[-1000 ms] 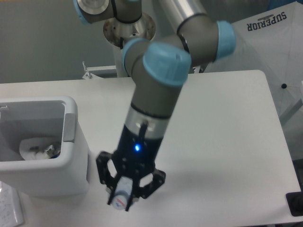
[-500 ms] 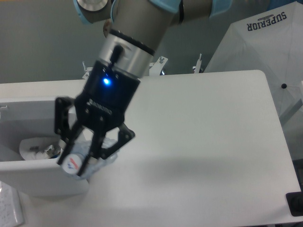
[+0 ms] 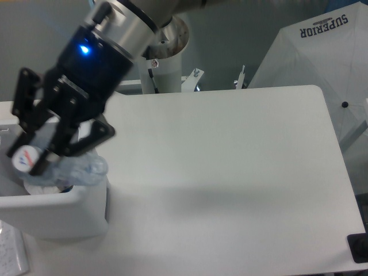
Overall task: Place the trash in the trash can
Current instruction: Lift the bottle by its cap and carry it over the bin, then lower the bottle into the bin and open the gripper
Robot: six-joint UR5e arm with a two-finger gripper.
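"SUPERIOR" cover (image 3: 325, 26) — bottle (image 3: 60, 165) in fingers (image 3: 37, 165).

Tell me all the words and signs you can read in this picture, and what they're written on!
"SUPERIOR": dark letters on the white canopy behind the table's far right corner.
A red and blue mark on the white cap of the crushed bottle in the tool: too blurred to read.
Faint print on the paper at the bottom left: too small to read.

Black hand (image 3: 35, 150), pale grey-white trash can (image 3: 63, 215)
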